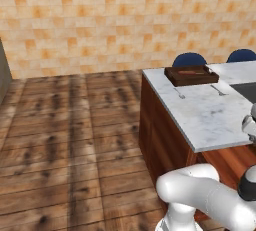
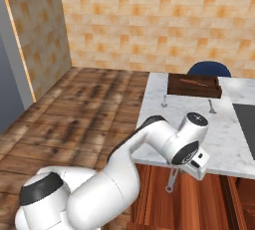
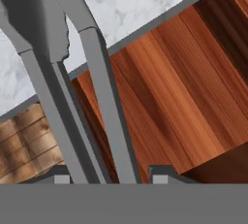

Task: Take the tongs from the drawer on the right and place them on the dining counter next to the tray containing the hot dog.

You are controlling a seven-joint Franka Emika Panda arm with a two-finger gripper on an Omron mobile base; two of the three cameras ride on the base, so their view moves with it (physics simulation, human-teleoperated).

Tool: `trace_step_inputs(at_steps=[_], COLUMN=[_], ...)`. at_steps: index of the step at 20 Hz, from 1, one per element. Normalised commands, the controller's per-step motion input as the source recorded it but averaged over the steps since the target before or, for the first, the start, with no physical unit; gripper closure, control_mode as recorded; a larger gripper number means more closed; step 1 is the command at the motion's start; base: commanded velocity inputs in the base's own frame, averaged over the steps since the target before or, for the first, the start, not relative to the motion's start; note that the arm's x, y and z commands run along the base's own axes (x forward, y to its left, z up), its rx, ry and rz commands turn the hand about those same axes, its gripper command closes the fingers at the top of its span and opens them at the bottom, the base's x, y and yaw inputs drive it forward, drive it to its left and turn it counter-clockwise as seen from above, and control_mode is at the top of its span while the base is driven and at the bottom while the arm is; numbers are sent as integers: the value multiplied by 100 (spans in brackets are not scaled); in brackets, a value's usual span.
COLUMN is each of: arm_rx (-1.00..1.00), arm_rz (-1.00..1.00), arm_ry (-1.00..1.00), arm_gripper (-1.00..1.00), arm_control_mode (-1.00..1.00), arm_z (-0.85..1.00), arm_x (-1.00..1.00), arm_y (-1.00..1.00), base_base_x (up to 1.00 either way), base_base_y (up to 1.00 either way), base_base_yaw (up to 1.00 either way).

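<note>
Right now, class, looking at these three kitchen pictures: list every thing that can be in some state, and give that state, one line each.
Slim grey metal tongs: held, hanging from the claw beside the island.
Dark two-finger claw: shut on the tongs.
Shallow dark brown tray: resting on the counter, a reddish-brown hot dog inside.
White-grey marbled dining counter: carries the tray and two small silver utensils; no tongs yet.

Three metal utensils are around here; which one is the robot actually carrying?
The long grey tongs, hanging from the robot's fingers below the dining counter's edge. The two small silver utensils lie untouched on the marble in front of the tray.
</note>
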Motion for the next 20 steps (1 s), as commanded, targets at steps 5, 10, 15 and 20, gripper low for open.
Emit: trace_step_inputs(at_steps=[5, 10, 15, 20], arm_rx=[0, 0, 0, 0], arm_rz=[-1, -1, -4, -5], arm_ry=[9, 12, 1, -9], arm_gripper=[100, 100, 100, 100], arm_control_mode=[-100, -100, -100, -100], arm_z=[19, 2, 0, 5], arm_x=[22, 55, 50, 20], arm_y=[53, 56, 44, 62], base_base_x=[0, 0, 0, 0], base_base_y=[0, 0, 0, 0], base_base_yaw=[0, 0, 0, 0])
